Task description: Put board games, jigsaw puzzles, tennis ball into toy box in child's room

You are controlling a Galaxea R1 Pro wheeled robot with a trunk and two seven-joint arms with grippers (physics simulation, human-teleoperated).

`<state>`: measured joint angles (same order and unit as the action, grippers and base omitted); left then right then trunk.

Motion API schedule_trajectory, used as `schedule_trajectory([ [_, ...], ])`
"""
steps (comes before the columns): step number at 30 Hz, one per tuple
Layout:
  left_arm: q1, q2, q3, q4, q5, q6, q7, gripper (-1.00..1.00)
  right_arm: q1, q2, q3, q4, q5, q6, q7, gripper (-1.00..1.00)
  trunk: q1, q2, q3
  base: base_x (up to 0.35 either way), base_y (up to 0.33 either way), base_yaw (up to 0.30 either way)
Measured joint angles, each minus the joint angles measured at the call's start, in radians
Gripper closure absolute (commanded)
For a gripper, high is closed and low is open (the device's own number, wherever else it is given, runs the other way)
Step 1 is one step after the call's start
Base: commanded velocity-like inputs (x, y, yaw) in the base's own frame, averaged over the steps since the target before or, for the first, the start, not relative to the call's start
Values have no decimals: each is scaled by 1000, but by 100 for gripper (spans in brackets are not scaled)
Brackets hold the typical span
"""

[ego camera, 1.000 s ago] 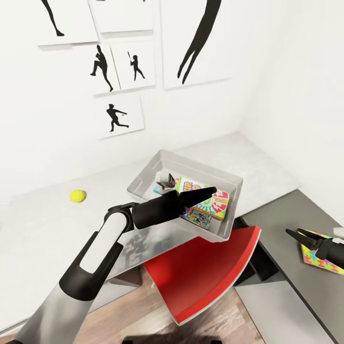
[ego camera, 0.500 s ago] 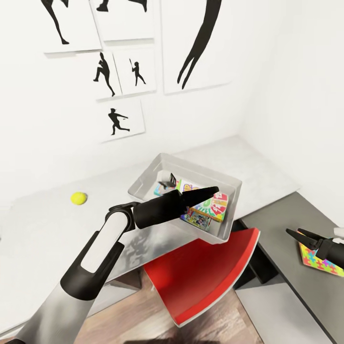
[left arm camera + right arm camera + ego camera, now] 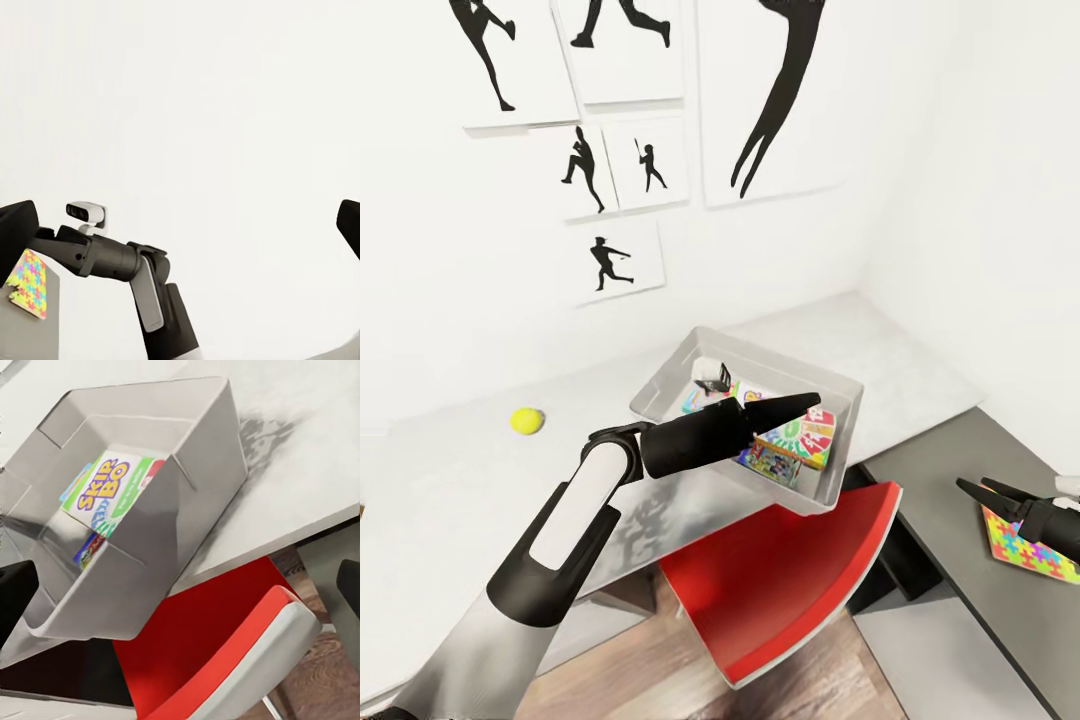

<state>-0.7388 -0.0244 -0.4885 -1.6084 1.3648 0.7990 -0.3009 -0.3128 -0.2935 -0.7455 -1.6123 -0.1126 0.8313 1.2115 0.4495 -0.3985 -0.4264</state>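
In the head view the toy box (image 3: 835, 395), a pale grey bin with sloping sides, sits on the long whitish worktop (image 3: 450, 480) near the corner where it meets a dark grey cabinet section (image 3: 960, 500). Inside the bin lie board games: the white, green and red Skip-Bo box (image 3: 805, 432) is uppermost, with a smaller colourful box (image 3: 765, 462) poking out from under its near edge. The right wrist view looks down into the same bin (image 3: 202, 435) and shows the Skip-Bo box (image 3: 112, 491) resting on another game box. The left hand (image 3: 810, 403) reaches over the bin, above the games; its fingers look pressed together into one dark point and carry nothing. The tennis ball (image 3: 527, 421) rests alone on the worktop, well apart from the bin on the robot's left. On the dark cabinet section at the right lies a jigsaw puzzle (image 3: 1032, 543), flat, its bright interlocking pattern facing up. The right hand (image 3: 972, 489) hovers just beside it, fingers slightly apart and empty; the left wrist view shows that arm near the puzzle (image 3: 28, 283) too. A red chair (image 3: 780, 590) stands under the worktop edge below the bin. Black baseball-player pictures (image 3: 610, 262) hang on the white wall behind.
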Motion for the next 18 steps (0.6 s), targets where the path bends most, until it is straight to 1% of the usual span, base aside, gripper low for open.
schedule_trajectory([
  [5,-5,0,-13,0,1,4,26,-100,0,0,3,0,0,11,-1,-100,0,0,8,0,0,0],
  [7,-8,-1,-21,0,1,6,42,-100,-1,0,5,0,1,27,-1,-100,0,0,12,0,0,0],
  [13,-12,-1,-28,0,1,8,61,-100,-1,1,9,0,4,48,-8,-100,0,0,21,0,0,0],
  [18,-16,-1,-33,0,1,8,83,-100,-2,0,16,0,8,61,-35,-100,0,0,30,0,0,0],
])
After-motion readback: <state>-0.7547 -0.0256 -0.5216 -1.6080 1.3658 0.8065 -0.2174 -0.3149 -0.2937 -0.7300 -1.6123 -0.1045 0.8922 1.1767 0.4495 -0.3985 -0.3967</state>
